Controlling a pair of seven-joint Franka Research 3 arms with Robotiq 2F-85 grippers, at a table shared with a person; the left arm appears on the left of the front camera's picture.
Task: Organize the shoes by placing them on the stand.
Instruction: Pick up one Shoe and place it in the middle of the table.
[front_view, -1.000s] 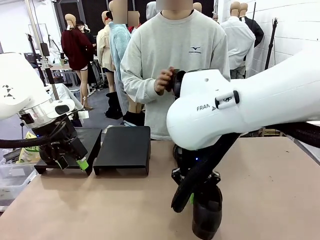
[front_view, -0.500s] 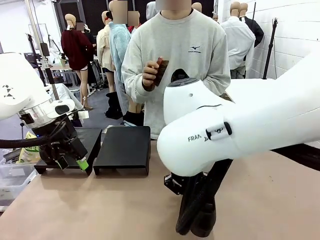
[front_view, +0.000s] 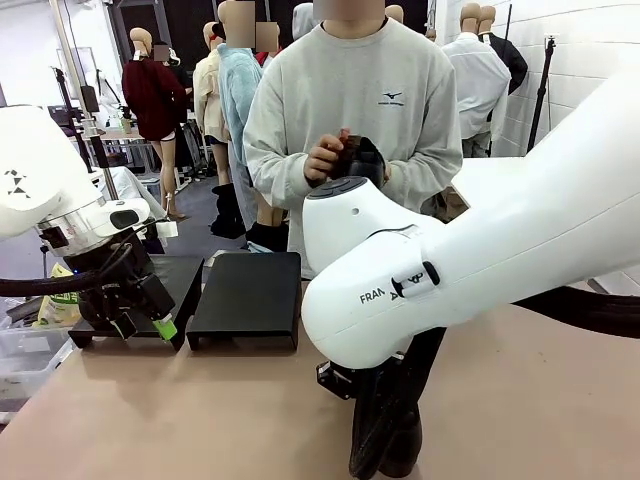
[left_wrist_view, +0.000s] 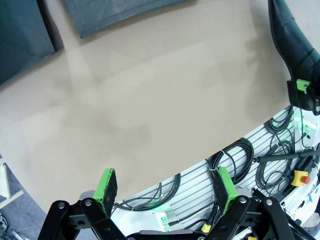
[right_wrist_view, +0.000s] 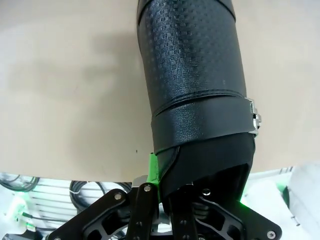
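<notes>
1. R gripper (right_wrist_view: 161, 175): jaws nearly shut, pinching the heel rim of a black shoe (right_wrist_view: 192, 75). One green pad is outside the rim.
2. Shoe hangs toe-down from the R gripper over the table (front_view: 200, 420), near the robot's edge. Can't tell if the toe touches. It has a textured upper w/ a strap and small metal buckle.
3. Shoe is to the right of the 2 black stands (front_view: 250, 290), not on them.
4. L gripper (left_wrist_view: 164, 172): jaws wide open, holding nothing. It sits well above the table, in front of the left stand.
5. Person's hands (front_view: 325, 160) hold a dark item at chest height. Can't tell what it is.
</notes>
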